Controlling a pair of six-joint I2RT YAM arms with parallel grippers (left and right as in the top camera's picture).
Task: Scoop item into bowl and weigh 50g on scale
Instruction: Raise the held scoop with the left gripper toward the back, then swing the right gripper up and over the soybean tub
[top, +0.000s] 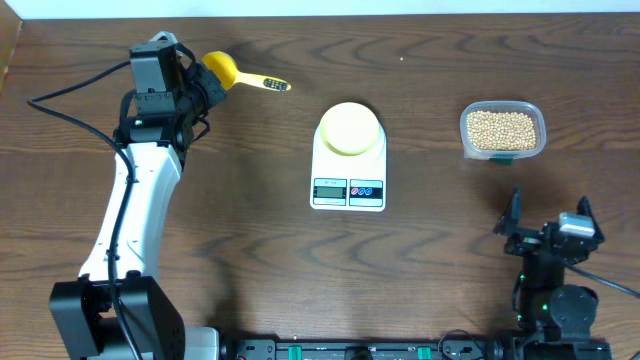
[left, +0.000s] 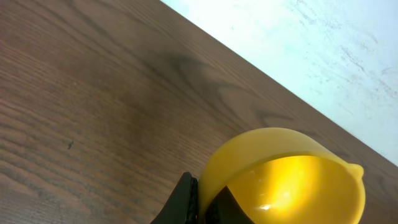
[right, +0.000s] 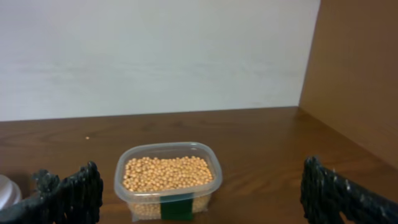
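The pale yellow bowl (top: 349, 128) stands on the white scale (top: 348, 190) at the table's middle. The beans (top: 502, 127) fill a clear tub (top: 466, 135) at the back right; the right wrist view shows the beans (right: 166, 173) too. My left gripper (top: 203, 88) is at the back left, shut on the cup wall of the yellow scoop (top: 222, 68). In the left wrist view one finger sits outside the scoop's cup (left: 286, 174) and one inside, at my left gripper (left: 204, 200). My right gripper (top: 548, 215) is open and empty near the front right, facing the tub (right: 214, 180).
The scoop's handle (top: 268, 84) points right toward the scale. A white wall runs behind the table's far edge (left: 298, 37). A brown side panel (right: 360, 74) stands to the right of the tub.
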